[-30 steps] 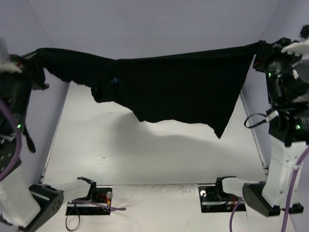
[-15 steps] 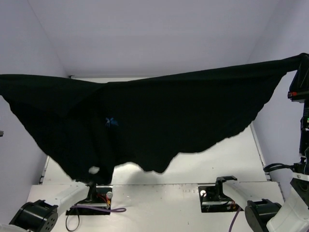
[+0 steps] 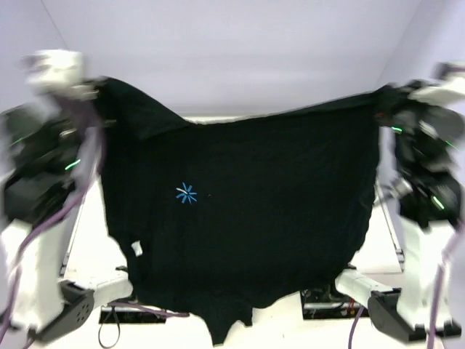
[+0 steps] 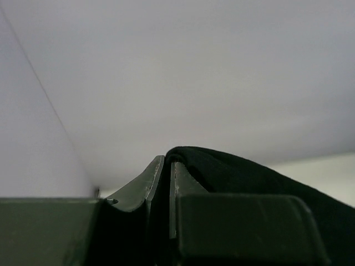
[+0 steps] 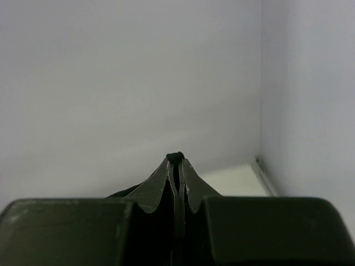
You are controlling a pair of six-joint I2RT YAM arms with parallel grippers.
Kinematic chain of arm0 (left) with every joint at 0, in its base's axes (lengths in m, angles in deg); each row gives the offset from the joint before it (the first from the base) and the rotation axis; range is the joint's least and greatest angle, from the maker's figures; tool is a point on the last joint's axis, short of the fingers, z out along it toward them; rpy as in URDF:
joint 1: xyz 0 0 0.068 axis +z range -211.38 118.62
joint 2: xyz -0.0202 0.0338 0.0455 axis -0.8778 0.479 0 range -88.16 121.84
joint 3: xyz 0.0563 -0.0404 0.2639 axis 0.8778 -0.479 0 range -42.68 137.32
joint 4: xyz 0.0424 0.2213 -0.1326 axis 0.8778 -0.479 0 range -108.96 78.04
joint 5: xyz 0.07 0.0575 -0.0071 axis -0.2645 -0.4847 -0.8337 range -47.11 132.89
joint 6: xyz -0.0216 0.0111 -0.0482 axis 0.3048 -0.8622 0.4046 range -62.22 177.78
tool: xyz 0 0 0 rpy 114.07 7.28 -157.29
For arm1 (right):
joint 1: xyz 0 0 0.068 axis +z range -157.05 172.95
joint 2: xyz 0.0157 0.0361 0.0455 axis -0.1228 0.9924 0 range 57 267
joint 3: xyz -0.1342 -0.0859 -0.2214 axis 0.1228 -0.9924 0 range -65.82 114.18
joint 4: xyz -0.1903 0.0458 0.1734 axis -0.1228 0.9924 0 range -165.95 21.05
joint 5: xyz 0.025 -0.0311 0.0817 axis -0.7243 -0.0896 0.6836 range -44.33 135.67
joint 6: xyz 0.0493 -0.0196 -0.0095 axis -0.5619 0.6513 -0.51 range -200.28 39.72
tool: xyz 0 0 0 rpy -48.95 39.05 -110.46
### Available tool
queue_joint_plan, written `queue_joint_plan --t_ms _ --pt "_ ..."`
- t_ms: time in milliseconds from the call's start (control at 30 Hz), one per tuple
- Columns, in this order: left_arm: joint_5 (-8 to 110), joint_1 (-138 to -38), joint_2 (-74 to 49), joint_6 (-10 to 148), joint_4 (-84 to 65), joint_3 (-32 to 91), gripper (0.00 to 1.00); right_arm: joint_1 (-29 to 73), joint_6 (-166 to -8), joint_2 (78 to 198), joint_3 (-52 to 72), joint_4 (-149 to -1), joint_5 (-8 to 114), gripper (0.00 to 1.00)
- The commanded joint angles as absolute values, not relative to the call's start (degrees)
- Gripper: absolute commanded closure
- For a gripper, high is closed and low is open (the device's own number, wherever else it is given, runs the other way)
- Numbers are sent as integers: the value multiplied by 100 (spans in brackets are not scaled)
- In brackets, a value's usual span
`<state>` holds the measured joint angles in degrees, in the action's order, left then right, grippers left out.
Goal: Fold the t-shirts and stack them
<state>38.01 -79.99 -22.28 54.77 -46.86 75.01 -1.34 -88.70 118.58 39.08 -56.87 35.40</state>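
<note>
A plain black t-shirt (image 3: pixel 254 218) with a small blue star mark (image 3: pixel 187 193) hangs spread out in the air between the two raised arms, its lower edge reaching down over the arm bases. My left gripper (image 3: pixel 100 86) is shut on its top left corner; in the left wrist view black cloth (image 4: pixel 244 174) comes out from between the tips of that gripper (image 4: pixel 168 160). My right gripper (image 3: pixel 383 94) is shut on the top right corner, and a small nub of cloth (image 5: pixel 176 157) sticks out of its tips (image 5: pixel 176 160).
The white table (image 3: pixel 381 251) shows only beside the hanging cloth. Pale walls (image 3: pixel 240 51) close in the back and both sides. The arm bases (image 3: pixel 396 323) and black mounts with purple cables (image 3: pixel 131 313) sit along the near edge.
Both arms have swung inward and the shirt, earlier stretched wide and shallow, now hangs narrower and much longer, down to the near edge. Both grips stay on the corners.
</note>
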Motion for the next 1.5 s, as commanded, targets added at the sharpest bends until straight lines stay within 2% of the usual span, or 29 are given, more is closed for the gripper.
queue_joint_plan --t_ms 0,133,333,433,600,633,700,733,767,833,900,1167,1300,1367,1467 --pt "3262 -7916 -1393 5212 -3694 6309 100 -134 -9166 12790 2933 -6008 3181 98" --pt "3051 -7818 -585 5233 -2903 5297 100 -142 -9412 13382 1957 -6718 3074 99" --pt "2806 -7670 1072 5273 -1984 5026 100 -151 -9453 15115 1552 -7523 3131 100" --pt "2828 -7510 2125 5673 -2082 5667 100 -167 -9325 16215 2116 -7768 3185 100" --pt "2855 -7420 3657 5716 -2912 7871 99 -333 -9185 17898 3565 -7741 3292 98" --pt "2849 -7414 3851 5716 -3051 8368 93 -429 -9228 18020 3784 -7717 3346 87" --pt "2978 -7395 4077 5721 -3359 9189 71 -511 -9275 18064 4070 -7674 3470 48" --pt "3003 -7377 4102 5923 -3515 9527 52 -499 -9245 17987 4149 -7650 3572 41" --pt "3028 -7364 4089 6066 -3652 9750 39 -494 -9208 17905 4189 -7634 3617 38" --pt "3055 -7369 3739 6358 -4100 9831 25 -477 -9065 17582 4053 -7613 3804 29" --pt "3013 -7381 3188 6712 -4315 9423 24 -475 -9058 17132 3669 -7606 3891 28" --pt "3002 -7793 807 8354 -4736 5228 23 -431 -9618 15597 1572 -7447 3901 28" --pt "2400 -8573 545 8706 -4786 3771 23 -400 -9867 15251 672 -7329 4168 29" --pt "2374 -9001 457 9103 -4773 3331 24 -343 -10094 15085 20 -7297 4223 29" --pt "2443 -9110 448 9564 -4742 2870 24 -25 -10351 14829 -631 -7298 3963 30"
